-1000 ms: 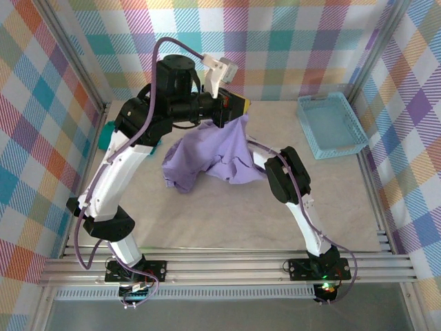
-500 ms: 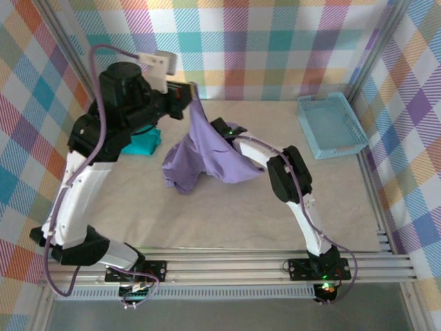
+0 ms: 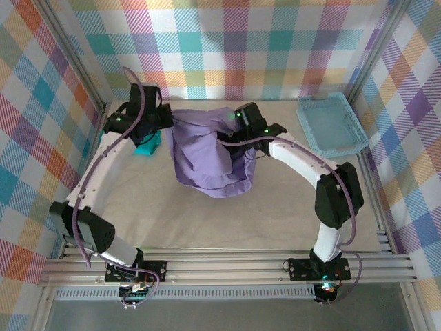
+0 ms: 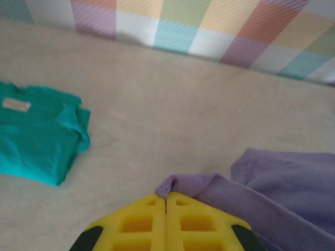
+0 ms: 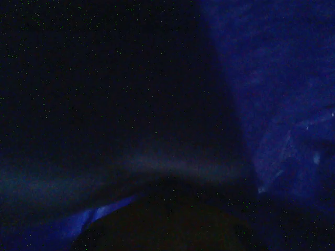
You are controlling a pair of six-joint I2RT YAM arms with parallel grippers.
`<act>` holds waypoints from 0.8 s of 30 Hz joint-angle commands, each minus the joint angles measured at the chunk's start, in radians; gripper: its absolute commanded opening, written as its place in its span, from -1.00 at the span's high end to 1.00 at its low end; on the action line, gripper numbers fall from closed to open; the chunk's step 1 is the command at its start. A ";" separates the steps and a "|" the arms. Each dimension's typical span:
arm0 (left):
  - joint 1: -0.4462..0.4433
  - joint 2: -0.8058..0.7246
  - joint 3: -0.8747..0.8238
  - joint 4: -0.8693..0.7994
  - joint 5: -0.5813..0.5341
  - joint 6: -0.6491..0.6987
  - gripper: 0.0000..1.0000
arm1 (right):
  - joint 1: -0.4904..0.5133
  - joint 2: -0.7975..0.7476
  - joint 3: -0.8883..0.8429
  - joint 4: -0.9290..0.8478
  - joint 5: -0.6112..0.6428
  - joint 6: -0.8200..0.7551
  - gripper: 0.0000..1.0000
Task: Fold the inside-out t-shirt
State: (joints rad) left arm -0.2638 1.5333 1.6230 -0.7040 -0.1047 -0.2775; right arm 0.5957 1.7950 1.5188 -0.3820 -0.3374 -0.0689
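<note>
One inside-out t-shirt. Two grippers at its top corners: left gripper pinching the hem; right gripper, grip indiscernible. One teal garment to its left; one basket, right.

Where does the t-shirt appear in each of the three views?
Top external: the t-shirt is at the centre, bunched, towards the far wall.
Left wrist: lower right, its edge pinched in the shut left gripper.
Right wrist: dark purple cloth close over the lens, lighter at the right.
Shared landmark: the teal garment, left of the t-shirt in the top and left wrist views.
</note>
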 commanded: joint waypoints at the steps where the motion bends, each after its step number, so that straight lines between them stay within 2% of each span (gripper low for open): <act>1: 0.136 -0.020 -0.056 0.081 0.083 -0.117 1.00 | -0.001 -0.057 -0.032 -0.025 -0.010 -0.074 1.00; 4: 0.250 -0.045 -0.127 0.143 0.146 -0.189 1.00 | -0.009 -0.054 -0.045 -0.113 0.106 -0.114 1.00; 9: 0.348 -0.077 -0.179 0.195 0.226 -0.263 1.00 | -0.008 -0.009 -0.031 -0.206 0.294 -0.144 1.00; 11: 0.364 -0.084 -0.190 0.205 0.236 -0.275 1.00 | -0.007 -0.006 -0.036 -0.204 0.296 -0.157 1.00; 15: 0.376 -0.078 -0.195 0.208 0.214 -0.283 1.00 | 0.013 -0.016 -0.040 -0.188 0.213 -0.215 1.00; 20: 0.513 -0.082 -0.162 0.216 0.254 -0.346 1.00 | 0.020 -0.004 -0.064 -0.230 0.340 -0.307 1.00; 24: 0.543 -0.076 -0.143 0.225 0.266 -0.367 1.00 | 0.025 -0.009 -0.064 -0.237 0.363 -0.330 1.00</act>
State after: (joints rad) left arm 0.2569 1.4704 1.4490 -0.5209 0.1722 -0.6075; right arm 0.6258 1.7950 1.4582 -0.6014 -0.0067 -0.3416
